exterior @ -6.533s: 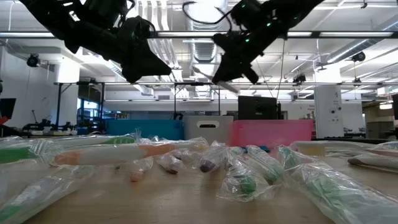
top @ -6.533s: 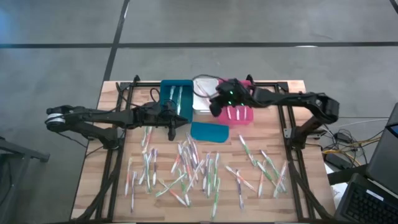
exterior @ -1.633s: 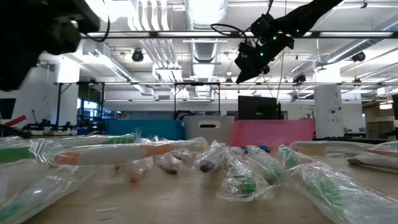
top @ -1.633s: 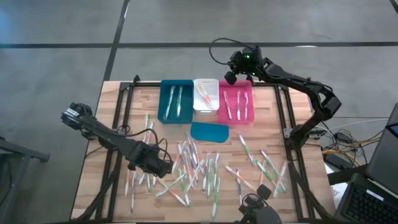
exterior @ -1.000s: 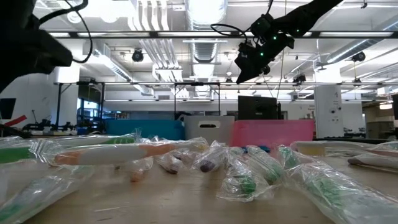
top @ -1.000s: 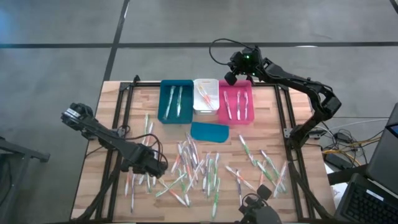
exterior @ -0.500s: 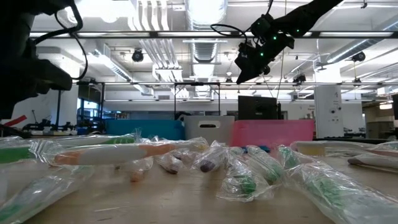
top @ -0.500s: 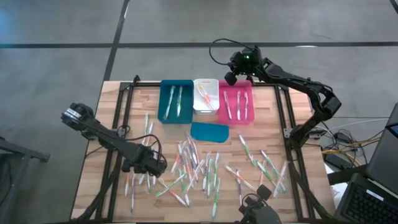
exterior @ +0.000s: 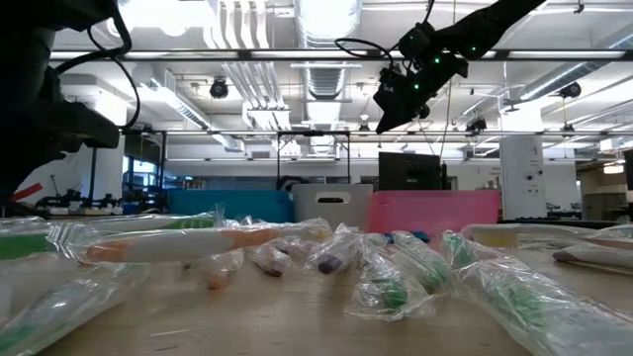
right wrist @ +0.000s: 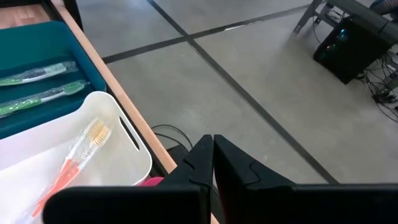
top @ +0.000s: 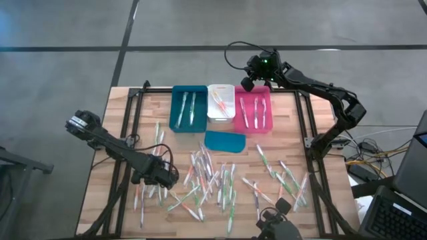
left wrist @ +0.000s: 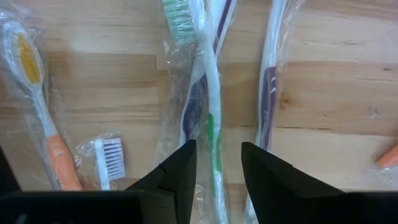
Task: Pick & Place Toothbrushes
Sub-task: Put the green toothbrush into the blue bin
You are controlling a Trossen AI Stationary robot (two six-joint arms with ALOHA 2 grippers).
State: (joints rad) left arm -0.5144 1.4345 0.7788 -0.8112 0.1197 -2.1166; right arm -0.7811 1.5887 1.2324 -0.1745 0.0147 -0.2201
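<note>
Several wrapped toothbrushes (top: 213, 177) lie scattered on the wooden table, each flat on its side. My left gripper (top: 160, 176) points down over the left part of the pile. It is open, and its fingers stand on either side of a white toothbrush with a green accent (left wrist: 210, 106) without touching it. My right gripper (top: 248, 83) hangs shut and empty high above the table's far edge, behind the white bin (top: 220, 101) and the pink bin (top: 253, 112); in the low view it (exterior: 381, 124) shows up high.
A teal bin (top: 189, 107) with two green toothbrushes stands left of the white bin, which holds an orange toothbrush (right wrist: 81, 149). A flat teal lid-like piece (top: 224, 141) lies in front of the bins. A purple-accented toothbrush (left wrist: 268, 81) and an orange one (left wrist: 43, 112) flank my left gripper.
My left gripper has come down toward the toothbrushes on the table's left part and then kept still. My right gripper has moved away from the bins.
</note>
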